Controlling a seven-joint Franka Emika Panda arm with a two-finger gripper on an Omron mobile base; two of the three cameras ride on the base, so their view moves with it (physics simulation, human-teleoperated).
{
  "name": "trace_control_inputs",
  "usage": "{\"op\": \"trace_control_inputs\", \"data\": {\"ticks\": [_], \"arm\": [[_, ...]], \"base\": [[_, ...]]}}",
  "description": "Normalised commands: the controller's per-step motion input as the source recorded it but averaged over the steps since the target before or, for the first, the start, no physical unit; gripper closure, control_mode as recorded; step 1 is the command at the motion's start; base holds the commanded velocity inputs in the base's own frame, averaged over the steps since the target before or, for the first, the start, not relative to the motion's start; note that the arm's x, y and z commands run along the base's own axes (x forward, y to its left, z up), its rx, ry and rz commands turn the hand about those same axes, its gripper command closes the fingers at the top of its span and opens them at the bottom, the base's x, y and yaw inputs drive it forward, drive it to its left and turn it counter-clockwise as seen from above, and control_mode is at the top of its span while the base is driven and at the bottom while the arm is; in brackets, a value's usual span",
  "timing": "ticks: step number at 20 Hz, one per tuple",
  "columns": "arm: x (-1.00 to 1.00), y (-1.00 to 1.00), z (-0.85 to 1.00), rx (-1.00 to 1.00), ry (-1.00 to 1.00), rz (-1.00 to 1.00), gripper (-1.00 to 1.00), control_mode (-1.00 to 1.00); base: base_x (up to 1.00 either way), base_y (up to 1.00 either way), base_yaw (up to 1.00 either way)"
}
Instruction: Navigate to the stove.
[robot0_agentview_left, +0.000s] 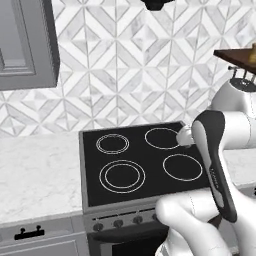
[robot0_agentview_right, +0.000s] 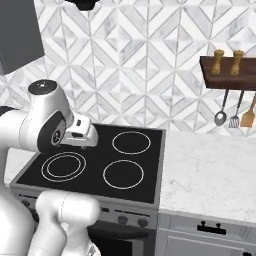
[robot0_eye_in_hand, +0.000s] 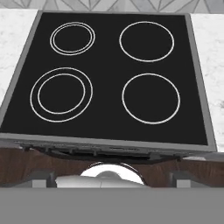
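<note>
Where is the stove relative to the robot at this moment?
The stove sits directly ahead of the base, centred in the hand view, set into the marble counter below the patterned tile wall.

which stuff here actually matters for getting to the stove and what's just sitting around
Matters for the job:
- stove, right in front of the base
- its knob strip

Just sitting around:
- wall shelf with two wooden grinders
- hanging utensils
- marble counter
- grey wall cabinet
</note>
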Motion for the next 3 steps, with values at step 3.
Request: {"op": "trace_control_inputs", "data": {"ticks": [3], "arm": [[0.00, 0.00, 0.00, 0.00, 0.00, 0.00, -1.00, 1.00]], "base": [[1.00, 0.27, -0.48]]}}
